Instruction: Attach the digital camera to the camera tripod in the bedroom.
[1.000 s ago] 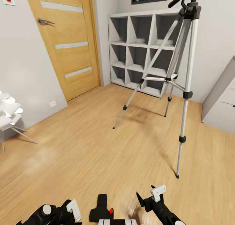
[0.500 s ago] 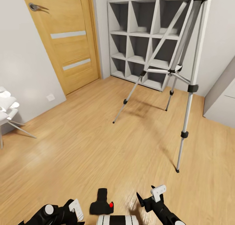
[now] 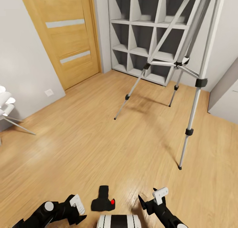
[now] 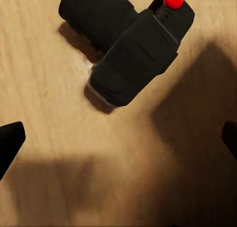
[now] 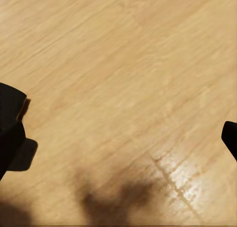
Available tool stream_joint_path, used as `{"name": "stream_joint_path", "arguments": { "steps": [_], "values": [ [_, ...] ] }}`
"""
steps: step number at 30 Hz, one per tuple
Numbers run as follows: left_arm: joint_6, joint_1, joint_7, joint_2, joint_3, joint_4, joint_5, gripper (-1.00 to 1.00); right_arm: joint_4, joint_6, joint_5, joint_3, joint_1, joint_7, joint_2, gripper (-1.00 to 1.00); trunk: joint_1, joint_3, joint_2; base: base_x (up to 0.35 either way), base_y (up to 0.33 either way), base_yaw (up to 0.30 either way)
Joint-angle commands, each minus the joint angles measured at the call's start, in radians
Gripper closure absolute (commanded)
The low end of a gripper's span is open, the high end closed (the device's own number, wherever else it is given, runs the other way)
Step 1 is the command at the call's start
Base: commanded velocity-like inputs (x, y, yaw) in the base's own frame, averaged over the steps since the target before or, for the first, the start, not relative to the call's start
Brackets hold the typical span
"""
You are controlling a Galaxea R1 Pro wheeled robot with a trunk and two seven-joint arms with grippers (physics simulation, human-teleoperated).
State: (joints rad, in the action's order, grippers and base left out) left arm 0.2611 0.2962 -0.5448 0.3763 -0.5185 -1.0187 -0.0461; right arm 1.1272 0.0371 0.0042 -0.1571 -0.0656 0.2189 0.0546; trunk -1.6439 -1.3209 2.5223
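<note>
- Nearest the robot, the left pincer [image 3: 76,206] hangs low over the wood floor [image 3: 82,145], its jaws spread wide with nothing between them; in the left wrist view its dark fingertips [image 4: 10,143] sit at opposite edges of the picture, the bare planks between them.
- The right pincer [image 3: 152,197] hovers at the same depth on the other side, also gaping and empty, a white bracket mounted on it and both fingers black.
- Between the two pincers, just ahead of the robot's white trunk [image 3: 119,221], the camera [image 3: 103,201] lies on the floor, touched by neither pincer. It is a small black body with a short lens barrel pointing away from the robot and a red dot [image 3: 112,201] on its right side.
- Seen from the left wrist, the camera [image 4: 129,44] rests at a slant on the planks and casts a shadow beside it.
- Farther on, to the right, the tripod [image 3: 185,66] stands upright on three splayed silver legs with black clamps and feet; its head is cut off by the top of the head view.
- A white chair [image 3: 6,105] pokes in at the far left.
- Behind the tripod, white cube shelving [image 3: 145,39] stands against the grey wall.
- An oak door [image 3: 62,36] with pale stripes closes the far left corner.
</note>
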Motion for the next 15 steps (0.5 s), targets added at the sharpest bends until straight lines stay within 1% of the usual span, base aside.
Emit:
{"name": "stream_joint_path", "arguments": {
  "steps": [1,3,4,8,15],
  "values": [
    [0.006,0.021,-0.004,0.000,0.018,-0.005,-0.005,-1.00,0.000,0.003,0.000,-0.001,0.000,0.002,0.001,-1.00,0.000,-0.005,0.001,0.000,0.000,0.000],
    [0.008,0.036,-0.005,0.000,0.022,-0.004,-0.005,-1.00,0.000,0.003,0.000,-0.001,0.000,0.002,0.001,-1.00,-0.001,-0.012,0.001,0.000,0.000,0.000],
    [0.012,0.068,-0.006,0.000,0.028,-0.003,-0.005,-1.00,0.000,0.003,0.000,-0.001,0.000,0.002,0.001,-1.00,-0.002,-0.016,0.001,0.000,0.000,0.000],
    [0.014,0.099,-0.007,0.001,0.031,0.000,-0.005,-1.00,0.000,0.003,0.000,-0.001,0.000,0.001,0.001,-1.00,-0.003,-0.032,0.002,0.000,0.000,0.000],
    [0.016,0.117,-0.007,0.000,0.032,0.009,-0.005,-1.00,0.000,0.003,0.000,-0.001,0.000,0.002,0.001,-1.00,-0.007,-0.059,0.004,0.000,0.000,0.000]
  ]
}}
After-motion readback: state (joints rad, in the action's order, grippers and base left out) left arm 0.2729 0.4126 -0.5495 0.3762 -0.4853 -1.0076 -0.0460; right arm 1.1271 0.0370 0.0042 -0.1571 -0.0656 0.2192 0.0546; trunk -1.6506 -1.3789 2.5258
